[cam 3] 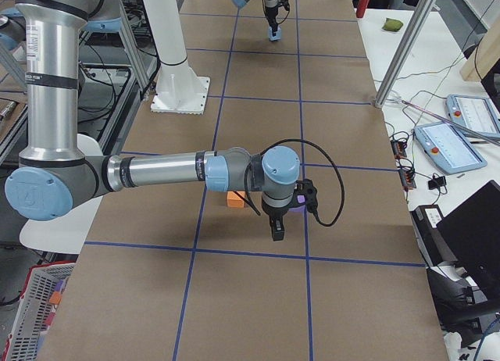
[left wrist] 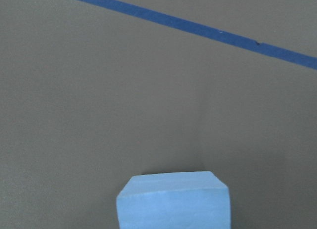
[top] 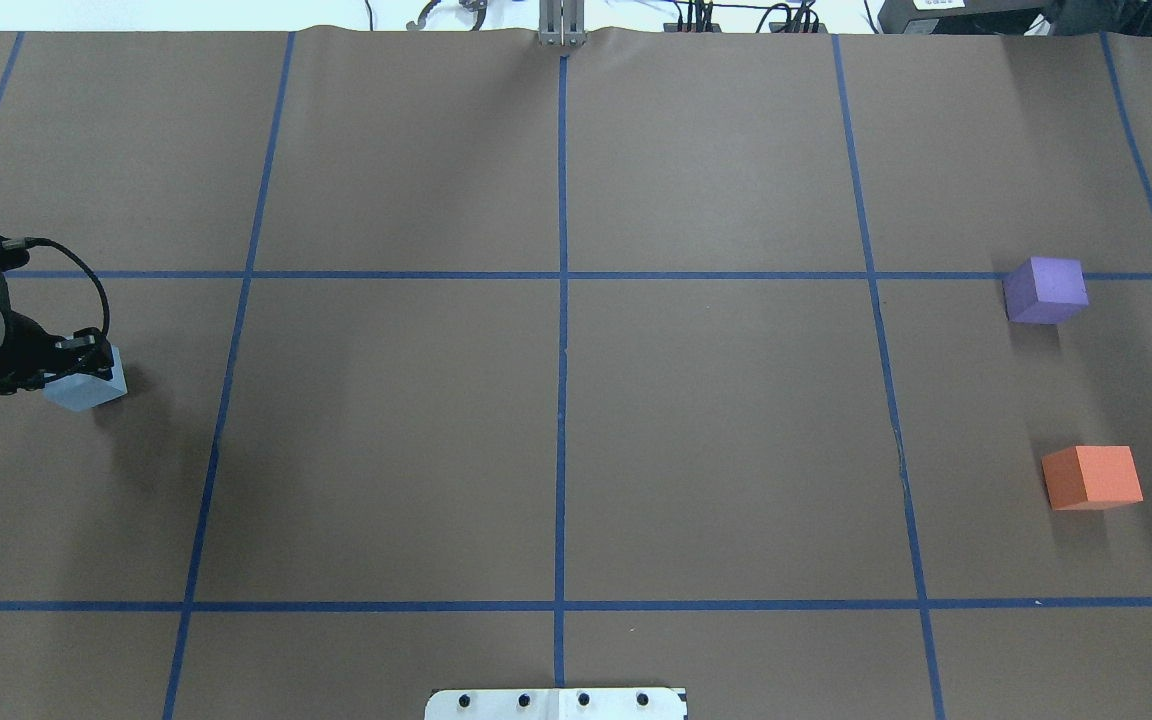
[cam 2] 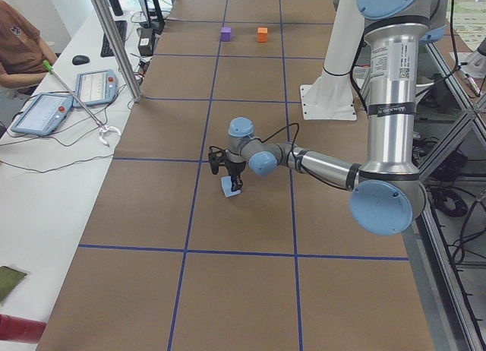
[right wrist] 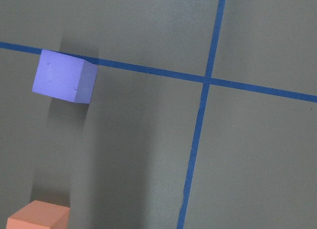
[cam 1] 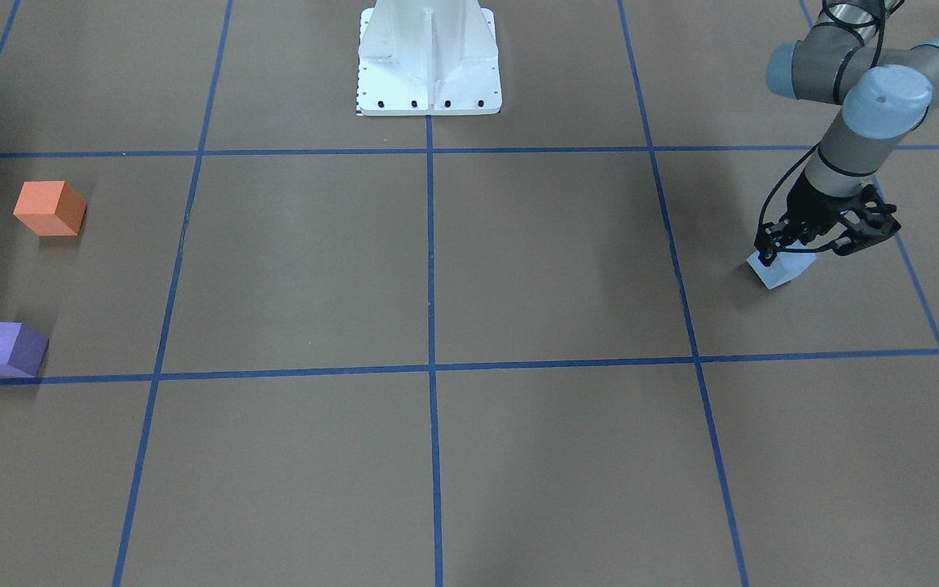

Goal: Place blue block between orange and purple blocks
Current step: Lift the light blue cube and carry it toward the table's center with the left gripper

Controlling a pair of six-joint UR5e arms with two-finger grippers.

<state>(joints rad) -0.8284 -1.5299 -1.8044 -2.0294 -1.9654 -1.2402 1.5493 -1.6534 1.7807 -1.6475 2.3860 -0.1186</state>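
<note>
The light blue block (cam 1: 781,273) rests on the table at my far left; it also shows in the overhead view (top: 86,390) and at the bottom of the left wrist view (left wrist: 173,201). My left gripper (cam 1: 791,253) is lowered over the block with its fingers closed on either side of it. The orange block (top: 1092,477) and the purple block (top: 1044,290) sit apart at the far right, with a gap between them. My right gripper (cam 3: 276,226) hovers over those two blocks. It shows only in the exterior right view, so I cannot tell whether it is open or shut.
The table is brown paper with a grid of blue tape lines (top: 562,300). The white robot base (cam 1: 429,61) stands at the middle of the near edge. Operator desks with teach pendants (cam 2: 45,112) lie beyond the far edge.
</note>
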